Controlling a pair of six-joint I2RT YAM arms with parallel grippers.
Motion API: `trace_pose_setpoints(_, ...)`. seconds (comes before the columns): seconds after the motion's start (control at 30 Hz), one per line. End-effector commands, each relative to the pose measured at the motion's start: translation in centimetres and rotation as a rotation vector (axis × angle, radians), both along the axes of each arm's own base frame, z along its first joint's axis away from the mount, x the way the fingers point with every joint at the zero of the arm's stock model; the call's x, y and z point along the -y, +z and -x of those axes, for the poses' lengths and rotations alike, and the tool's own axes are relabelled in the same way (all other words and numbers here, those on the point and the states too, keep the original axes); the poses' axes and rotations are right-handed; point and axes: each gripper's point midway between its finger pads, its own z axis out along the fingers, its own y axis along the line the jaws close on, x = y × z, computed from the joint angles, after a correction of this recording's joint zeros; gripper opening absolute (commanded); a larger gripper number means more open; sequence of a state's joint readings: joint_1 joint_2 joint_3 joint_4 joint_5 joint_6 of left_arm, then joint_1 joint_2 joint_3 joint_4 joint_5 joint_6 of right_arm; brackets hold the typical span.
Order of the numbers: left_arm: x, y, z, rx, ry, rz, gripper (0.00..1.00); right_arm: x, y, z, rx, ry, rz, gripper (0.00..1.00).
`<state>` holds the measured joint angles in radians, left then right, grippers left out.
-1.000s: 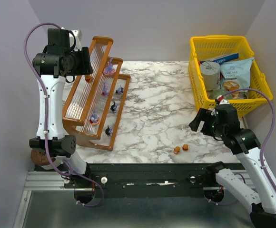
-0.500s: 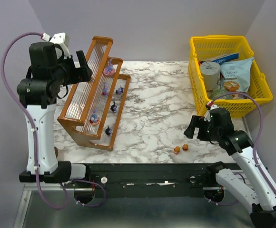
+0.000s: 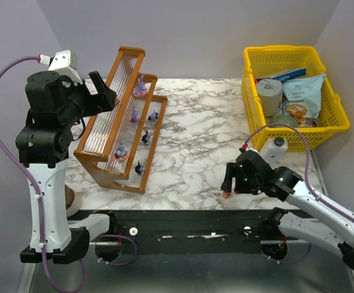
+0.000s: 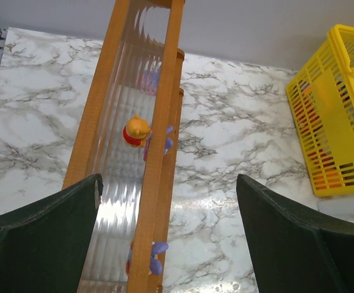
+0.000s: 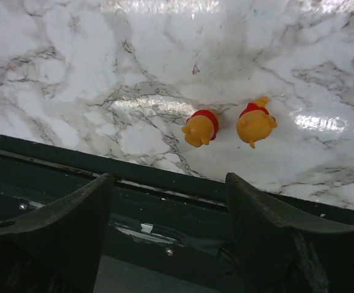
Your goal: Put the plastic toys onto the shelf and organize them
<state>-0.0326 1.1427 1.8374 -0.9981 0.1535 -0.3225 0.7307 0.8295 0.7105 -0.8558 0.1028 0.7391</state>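
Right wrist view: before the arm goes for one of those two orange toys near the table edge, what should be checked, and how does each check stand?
1. Right tool open and empty: ok.
2. Both targets in sight, the left toy and the right toy, lying on the marble table: ok.
3. Toys far enough apart to take one alone: cannot tell; the gap between them is narrow.
4. Tool lined up on one toy: not ok; it sits over the marble, near both.
5. Left tool open, empty, off the shelf: ok.
6. Room on the shelf: ok; bare ribbed tier around the shelved orange toy.
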Motion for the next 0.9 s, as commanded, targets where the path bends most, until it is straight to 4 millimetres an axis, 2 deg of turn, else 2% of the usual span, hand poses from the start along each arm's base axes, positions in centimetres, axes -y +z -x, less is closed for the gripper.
trace_pose_setpoints(0.0, 0.0, 1.5, 0.0, 0.059, -0.006, -0.003, 0.99, -0.9, -1.4, 0.3, -0.013, -0.111, 0.071, 0.77)
trace_pose_setpoints(0.03, -0.1, 1.5, -0.1, 0.058, -0.005, -0.006, 0.99, -1.1, -2.1, 0.6, -0.030, -0.117, 0.086, 0.70)
trace_pose_setpoints(0.1, -0.1, 1.6, -0.3, 0.066, -0.009, -0.021, 0.99, -1.6, -2.8, 1.0, -0.032, -0.153, 0.101, 0.66)
trace_pose_setpoints(0.27, 0.1, 1.6, -1.3, 0.069, -0.028, -0.031, 0.99, -1.2, -4.6, 1.3, -0.062, -0.257, 0.182, 0.66)
trace_pose_setpoints(0.5, 0.5, 1.9, -2.3, 0.071, -0.054, -0.039, 0.99, -0.9, -6.5, 0.8, -0.057, -0.309, 0.214, 0.69)
trace_pose_setpoints(0.6, 0.6, 1.8, -2.6, 0.072, -0.062, -0.037, 0.99, -1.7, -6.9, 0.3, -0.047, -0.295, 0.210, 0.69)
trace_pose_setpoints(0.87, 0.5, 1.6, -3.2, 0.074, -0.060, -0.047, 0.99, -1.7, -8.1, -0.6, -0.029, -0.313, 0.270, 0.66)
